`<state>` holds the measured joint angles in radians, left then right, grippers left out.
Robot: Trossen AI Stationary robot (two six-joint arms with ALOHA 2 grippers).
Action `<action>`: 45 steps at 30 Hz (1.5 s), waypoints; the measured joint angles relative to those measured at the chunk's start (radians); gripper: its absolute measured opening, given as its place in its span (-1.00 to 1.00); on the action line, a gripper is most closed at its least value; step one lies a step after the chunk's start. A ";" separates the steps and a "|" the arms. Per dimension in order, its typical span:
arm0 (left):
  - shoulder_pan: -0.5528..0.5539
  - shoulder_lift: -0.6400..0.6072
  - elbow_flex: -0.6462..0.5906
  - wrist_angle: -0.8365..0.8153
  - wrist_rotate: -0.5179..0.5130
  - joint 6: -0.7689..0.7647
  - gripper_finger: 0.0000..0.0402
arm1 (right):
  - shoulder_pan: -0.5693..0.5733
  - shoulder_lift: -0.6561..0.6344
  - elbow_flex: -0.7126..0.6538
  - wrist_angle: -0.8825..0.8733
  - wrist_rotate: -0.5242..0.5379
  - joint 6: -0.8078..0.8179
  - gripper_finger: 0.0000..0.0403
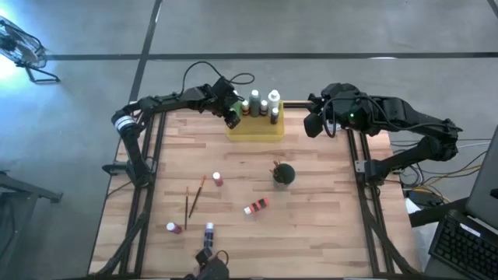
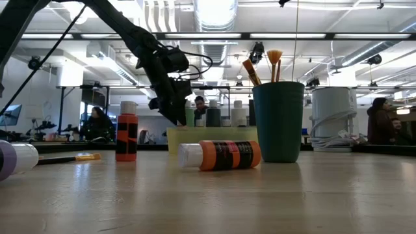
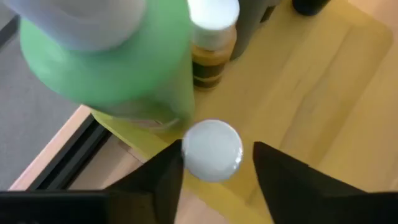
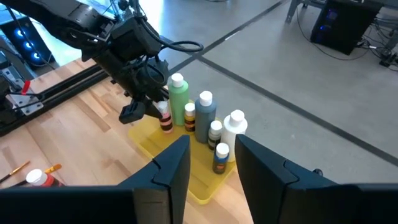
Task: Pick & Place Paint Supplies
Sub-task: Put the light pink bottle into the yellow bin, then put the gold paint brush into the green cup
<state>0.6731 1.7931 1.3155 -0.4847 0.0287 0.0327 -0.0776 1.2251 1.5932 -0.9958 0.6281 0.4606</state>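
The left tool is hanging over the yellow tray's far left corner, its fingers spread either side of a white-capped bottle that is standing in the tray beside the green bottle. Judging by that, a release is underway; lifting straight up should avoid tipping neighbours. The right tool is waiting spread beyond the tray, while the red-orange bottle is lying on the surface.

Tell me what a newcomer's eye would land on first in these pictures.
The translucent yellow rectangular tray at the table's far edge, with upright paint bottles, and the left gripper over its corner, fingers open around a white-capped bottle. Nearer the middle stands a dark green round cup holding brushes, with an orange bottle lying beside it.
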 joint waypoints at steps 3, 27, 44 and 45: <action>0.000 -0.005 0.000 -0.004 0.004 0.000 0.11 | 0.000 0.000 0.000 0.000 0.000 0.000 -0.37; 0.000 -0.074 0.285 -0.466 -0.008 0.024 0.22 | 0.000 0.000 0.000 0.000 -0.008 0.003 -0.15; -0.009 -0.534 0.316 -0.802 0.094 -0.064 0.20 | 0.001 0.003 0.000 0.015 -0.028 -0.010 -0.39; -0.009 -0.558 0.316 -0.805 0.132 -0.087 0.20 | 0.001 0.005 0.000 0.016 -0.029 -0.012 -0.40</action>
<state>0.6640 1.2346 1.6318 -1.2900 0.1608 -0.0542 -0.0769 1.2299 1.5929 -0.9799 0.5995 0.4487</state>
